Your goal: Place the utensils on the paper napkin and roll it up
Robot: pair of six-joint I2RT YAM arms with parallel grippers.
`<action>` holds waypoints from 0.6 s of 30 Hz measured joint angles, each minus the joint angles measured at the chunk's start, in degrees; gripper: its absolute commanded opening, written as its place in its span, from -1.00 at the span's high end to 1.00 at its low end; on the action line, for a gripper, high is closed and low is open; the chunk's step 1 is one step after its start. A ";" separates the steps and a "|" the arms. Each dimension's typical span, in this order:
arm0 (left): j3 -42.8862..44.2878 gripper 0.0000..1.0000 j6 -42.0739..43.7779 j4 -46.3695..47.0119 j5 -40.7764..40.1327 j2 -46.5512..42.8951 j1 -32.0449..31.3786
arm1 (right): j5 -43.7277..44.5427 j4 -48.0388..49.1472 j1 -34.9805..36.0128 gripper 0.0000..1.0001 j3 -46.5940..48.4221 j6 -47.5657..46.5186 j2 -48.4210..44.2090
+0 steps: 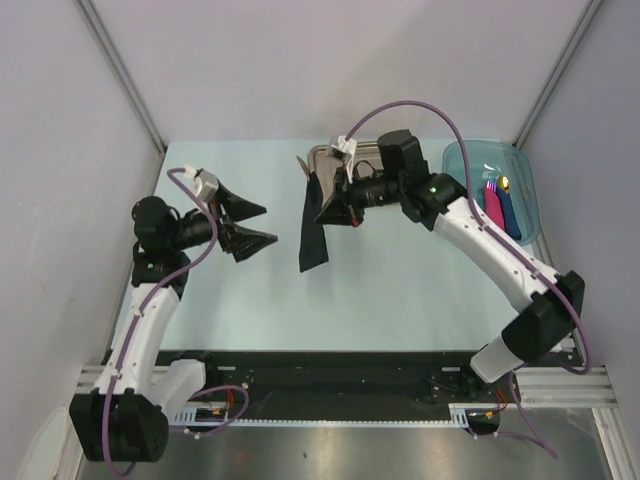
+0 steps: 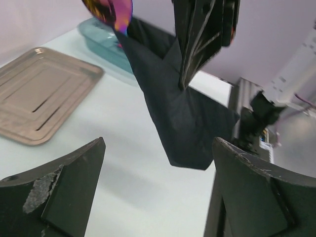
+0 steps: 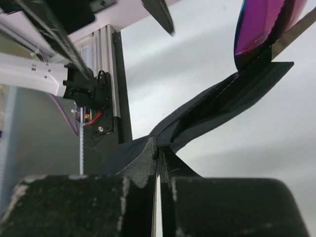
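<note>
Paper napkin (image 1: 313,235): black, limp, hanging above the middle of the surface (image 1: 400,290), pinched at a fold between the pressed-together fingers of the right gripper (image 3: 157,150). Shiny purple-orange utensil end (image 2: 109,11) poking out at its top edge. Just to its left, left gripper (image 1: 270,224), fingers spread wide, gripping nothing. Farther back, steel tray (image 2: 49,94) lying flat. At the far right corner, clear teal bin (image 1: 470,160) holding a pink roll (image 1: 493,205) and a dark blue roll (image 1: 511,216), utensil tips poking from both. Pale blue-green surface, plain whitish walls (image 1: 300,70) on three sides, metal rail (image 1: 560,380) along the near edge.
</note>
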 measured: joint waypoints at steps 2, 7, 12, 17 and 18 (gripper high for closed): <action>-1.33 -0.86 0.07 -0.28 2.89 -2.95 -0.02 | 1.11 -0.98 2.58 1.00 0.00 -3.37 -3.39; -2.21 -0.75 2.40 -4.07 7.32 -6.84 -2.19 | 4.66 -4.20 9.99 1.00 -0.48 -11.15 -10.21; -2.32 -0.65 4.98 -7.91 9.38 -8.81 -7.50 | 8.81 -6.21 16.85 1.00 -2.47 -16.96 -15.28; -2.84 -0.57 5.90 -8.79 9.94 -10.38 -12.92 | 13.05 -7.34 21.49 1.00 -3.06 -21.29 -17.16; -2.91 -0.57 5.88 -8.68 9.79 -10.51 -13.79 | 13.81 -7.54 22.08 1.00 -3.06 -21.97 -17.25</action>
